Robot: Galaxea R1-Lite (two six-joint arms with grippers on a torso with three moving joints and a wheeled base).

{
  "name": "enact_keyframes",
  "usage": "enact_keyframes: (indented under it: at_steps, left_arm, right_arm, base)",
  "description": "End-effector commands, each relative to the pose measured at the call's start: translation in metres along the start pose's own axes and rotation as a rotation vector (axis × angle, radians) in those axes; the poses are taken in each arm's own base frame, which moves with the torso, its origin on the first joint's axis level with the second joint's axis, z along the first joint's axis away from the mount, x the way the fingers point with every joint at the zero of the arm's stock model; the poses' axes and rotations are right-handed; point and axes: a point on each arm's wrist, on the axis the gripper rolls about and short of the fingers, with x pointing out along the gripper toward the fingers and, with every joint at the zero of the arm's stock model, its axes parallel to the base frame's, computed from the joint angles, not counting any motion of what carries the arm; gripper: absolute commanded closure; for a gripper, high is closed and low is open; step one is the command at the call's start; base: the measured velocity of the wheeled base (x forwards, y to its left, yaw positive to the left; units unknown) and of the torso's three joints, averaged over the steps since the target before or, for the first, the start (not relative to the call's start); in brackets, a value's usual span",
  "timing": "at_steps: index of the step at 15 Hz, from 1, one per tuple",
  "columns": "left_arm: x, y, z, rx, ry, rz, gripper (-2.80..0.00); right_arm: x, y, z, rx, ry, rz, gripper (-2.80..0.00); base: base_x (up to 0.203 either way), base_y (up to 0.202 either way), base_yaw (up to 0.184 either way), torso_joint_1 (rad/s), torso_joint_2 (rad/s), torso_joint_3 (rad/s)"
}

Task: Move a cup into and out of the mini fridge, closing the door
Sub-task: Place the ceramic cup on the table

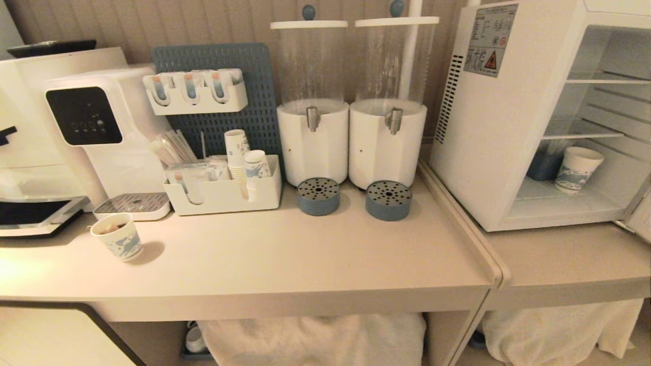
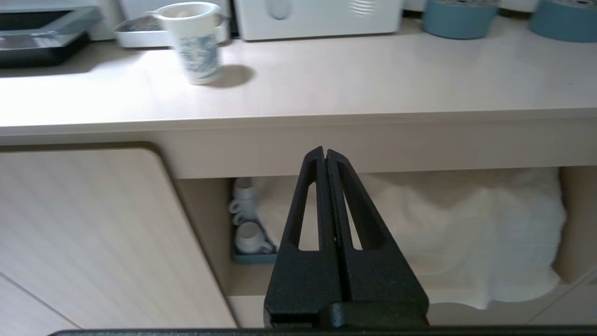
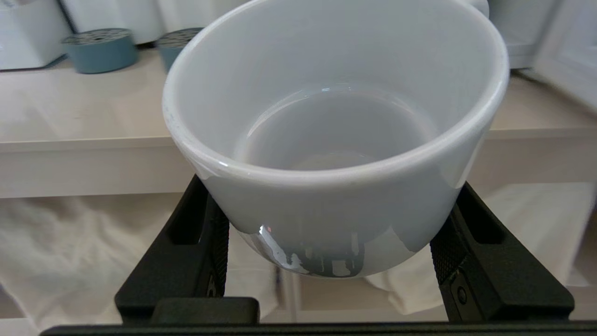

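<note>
The cup (image 3: 336,116), plain white ceramic and empty, fills the right wrist view, with my right gripper (image 3: 333,186) shut on its sides and held in front of the counter edge. The mini fridge (image 1: 503,127) stands on the lower counter at the right. Its door (image 1: 642,216) is swung open, with only an edge showing. A patterned paper cup (image 1: 577,170) sits on the fridge floor. My left gripper (image 2: 325,151) is shut on nothing, level with the counter's front edge. Neither arm shows in the head view.
On the counter (image 1: 305,259) are a second paper cup (image 1: 118,236), two white drink dispensers (image 1: 313,142), blue drip cups (image 1: 318,195), an organiser tray (image 1: 224,195) and a water machine (image 1: 101,132). Below hang white cloths (image 1: 315,338), beside small white cups (image 2: 249,238) on a blue tray.
</note>
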Motion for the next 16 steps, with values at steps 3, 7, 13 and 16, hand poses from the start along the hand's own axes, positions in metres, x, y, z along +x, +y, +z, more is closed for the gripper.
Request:
enact_keyframes:
  at_steps: [3,7,13,16]
  left_arm:
    - [0.0,0.0,0.0,0.0,-0.001,0.001,0.0]
    - [0.0,0.0,0.0,0.0,-0.001,0.002,0.0]
    - [0.0,0.0,0.0,0.0,-0.001,0.0,0.0]
    - [0.0,0.0,0.0,0.0,-0.001,0.001,0.0]
  right_arm:
    - [0.0014,0.0001,-0.005,0.0,0.02,0.001,0.0]
    - [0.0014,0.0001,-0.005,-0.001,0.02,0.001,0.0]
    - [0.0014,0.0001,-0.005,0.0,0.02,0.001,0.0]
    - [0.0014,0.0001,-0.005,0.0,0.02,0.001,0.0]
  base:
    - [0.0,0.193,-0.001,0.004,0.0,0.004]
    - [0.0,0.195,0.001,0.001,0.0,0.003]
    - [0.0,0.193,0.0,0.003,0.0,0.004]
    - [0.0,0.189,0.0,0.002,0.0,0.003]
